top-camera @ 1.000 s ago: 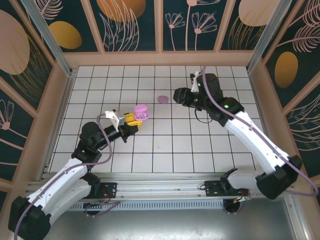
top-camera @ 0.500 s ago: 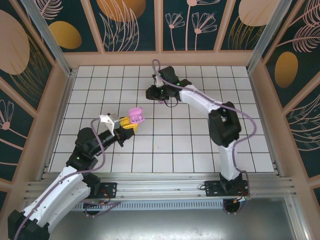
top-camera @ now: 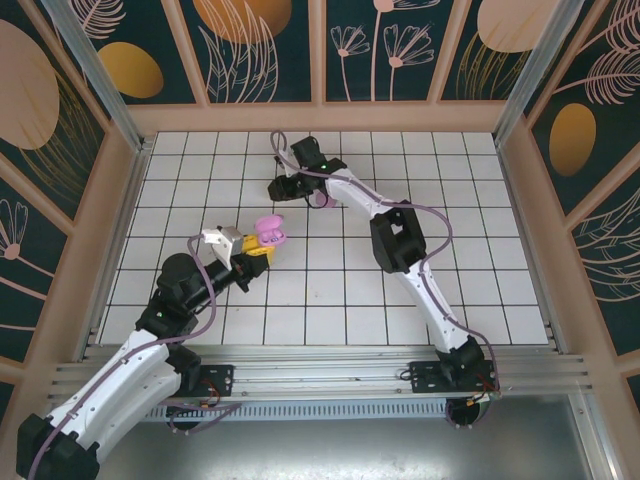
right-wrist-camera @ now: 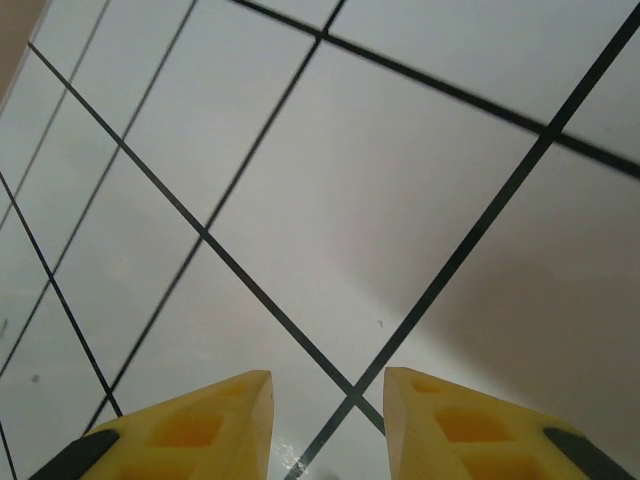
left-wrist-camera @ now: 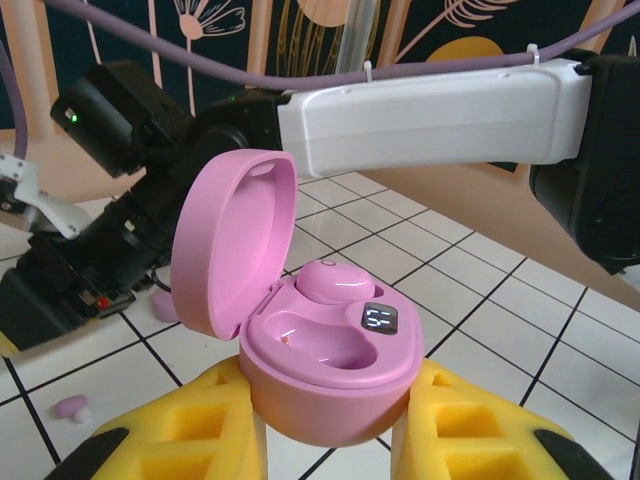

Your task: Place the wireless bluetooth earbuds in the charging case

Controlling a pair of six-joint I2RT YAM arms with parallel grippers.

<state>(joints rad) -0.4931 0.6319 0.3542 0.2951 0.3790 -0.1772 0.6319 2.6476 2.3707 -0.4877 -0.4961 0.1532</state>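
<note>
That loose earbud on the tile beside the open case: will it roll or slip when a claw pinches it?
The earbud, left of the charging case, looks small and rounded, so it probably skids or rolls on the smooth tile if nudged. Its slick plastic may slip from the right claw's broad fingers. Being tiny, it is probably very light.

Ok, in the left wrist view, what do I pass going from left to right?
Earbud on the floor → raised lid → display on the case → dark joint of the right arm.
</note>
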